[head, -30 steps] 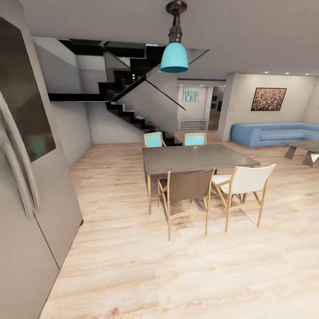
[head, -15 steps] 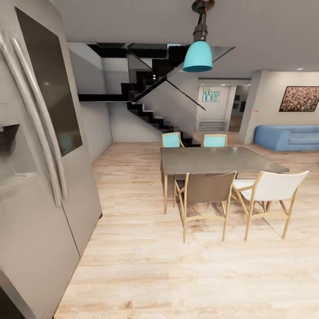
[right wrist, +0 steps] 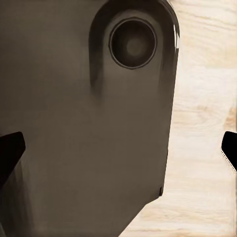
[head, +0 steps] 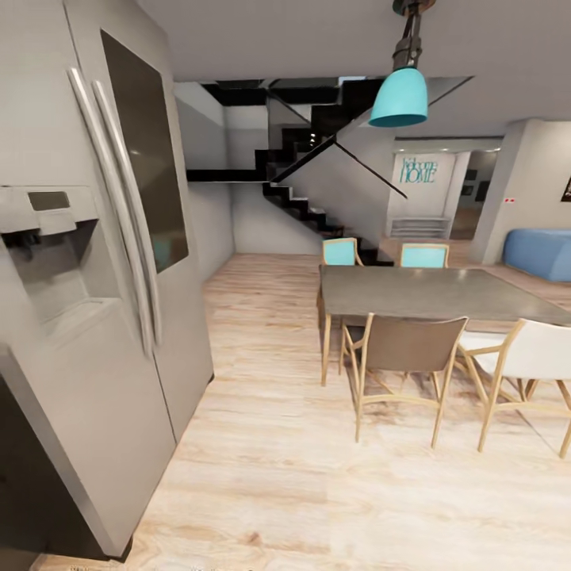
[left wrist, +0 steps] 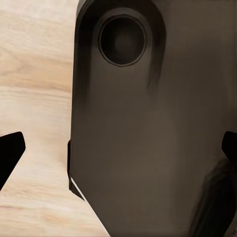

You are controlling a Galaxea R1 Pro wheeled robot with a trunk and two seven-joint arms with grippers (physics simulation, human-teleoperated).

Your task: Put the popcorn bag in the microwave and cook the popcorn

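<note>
The popcorn bag, the microwave and the countertop are out of view. In the left wrist view my left gripper (left wrist: 118,150) is open, its black fingertips (left wrist: 11,154) far apart at the picture's edges, with nothing between them. In the right wrist view my right gripper (right wrist: 118,148) is open too and holds nothing. Behind both grippers are a dark part of my own body (left wrist: 148,123) and pale wooden floor (right wrist: 202,148).
A tall grey two-door fridge (head: 87,317) with a dispenser stands close on the left. A grey dining table (head: 432,292) with several chairs (head: 404,357) is at the right. Wooden floor (head: 270,444) runs between them toward a black staircase (head: 301,198). A teal lamp (head: 400,97) hangs overhead.
The whole head view has shifted: the camera has turned left, so the fridge fills more of the left side and the table and sofa have slid right. Nothing in the room moved.
</note>
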